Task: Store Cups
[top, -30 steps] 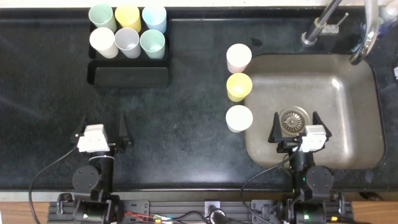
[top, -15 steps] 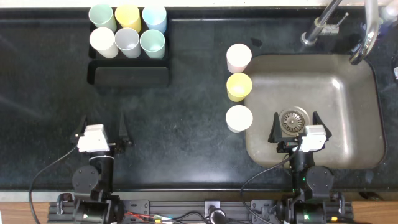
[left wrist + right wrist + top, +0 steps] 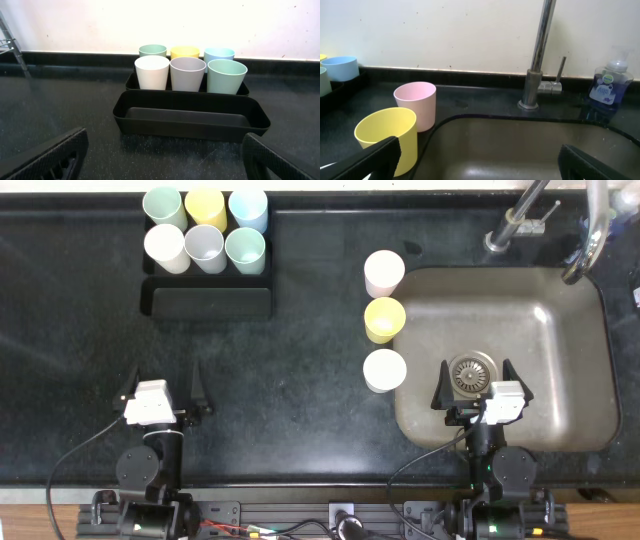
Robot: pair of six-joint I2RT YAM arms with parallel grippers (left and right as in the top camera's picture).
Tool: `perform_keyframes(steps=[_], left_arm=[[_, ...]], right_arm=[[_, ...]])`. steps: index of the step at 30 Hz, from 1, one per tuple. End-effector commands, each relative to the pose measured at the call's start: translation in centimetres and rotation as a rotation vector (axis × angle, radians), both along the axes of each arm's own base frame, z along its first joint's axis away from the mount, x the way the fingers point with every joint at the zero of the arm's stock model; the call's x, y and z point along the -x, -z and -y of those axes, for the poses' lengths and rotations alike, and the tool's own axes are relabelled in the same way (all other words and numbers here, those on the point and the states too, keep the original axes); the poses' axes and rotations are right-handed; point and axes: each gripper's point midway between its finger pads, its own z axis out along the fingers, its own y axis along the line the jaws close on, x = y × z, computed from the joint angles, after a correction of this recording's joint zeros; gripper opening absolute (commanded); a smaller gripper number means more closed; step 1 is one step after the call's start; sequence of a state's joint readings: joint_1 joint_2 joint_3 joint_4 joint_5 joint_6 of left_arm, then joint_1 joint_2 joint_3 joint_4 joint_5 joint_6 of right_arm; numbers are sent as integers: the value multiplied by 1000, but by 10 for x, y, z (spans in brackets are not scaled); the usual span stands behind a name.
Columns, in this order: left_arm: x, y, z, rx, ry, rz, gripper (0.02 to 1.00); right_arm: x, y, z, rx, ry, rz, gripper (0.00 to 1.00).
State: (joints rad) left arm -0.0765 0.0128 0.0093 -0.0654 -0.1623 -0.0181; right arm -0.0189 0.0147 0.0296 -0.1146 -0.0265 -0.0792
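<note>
Three loose cups stand in a line along the sink's left rim: a pink cup (image 3: 384,272) (image 3: 416,104) farthest back, a yellow cup (image 3: 384,319) (image 3: 387,137) in the middle and a white cup (image 3: 384,370) nearest. A black tray (image 3: 207,302) (image 3: 190,119) at the back left holds several cups in its two rear rows; its front row is bare. My left gripper (image 3: 165,387) (image 3: 165,160) rests open near the front of the counter, facing the tray. Open as well, my right gripper (image 3: 475,385) (image 3: 480,165) sits over the sink's front part.
The steel sink (image 3: 560,350) fills the right side, with a faucet (image 3: 515,220) (image 3: 538,60) behind it. A blue soap bottle (image 3: 611,82) stands at the back right. Dark counter (image 3: 300,380) stretches between the tray and the sink.
</note>
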Motion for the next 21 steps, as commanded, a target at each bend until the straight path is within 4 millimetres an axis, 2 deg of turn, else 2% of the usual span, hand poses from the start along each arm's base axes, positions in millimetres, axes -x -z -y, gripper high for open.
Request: perform_keyframes(steps=[1, 15, 18, 21], left_arm=[[1, -2, -4, -18, -21, 9, 998], [0, -1, 3, 1, 20, 4, 998], [0, -2, 4, 120, 15, 17, 1000], [0, -8, 21, 220, 108, -11, 998]], right_arm=[[0, 0, -2, 3, -10, 9, 998], [0, 1, -2, 3, -10, 8, 998], [0, 1, -2, 3, -10, 8, 998], [0, 1, -2, 3, -10, 8, 998]])
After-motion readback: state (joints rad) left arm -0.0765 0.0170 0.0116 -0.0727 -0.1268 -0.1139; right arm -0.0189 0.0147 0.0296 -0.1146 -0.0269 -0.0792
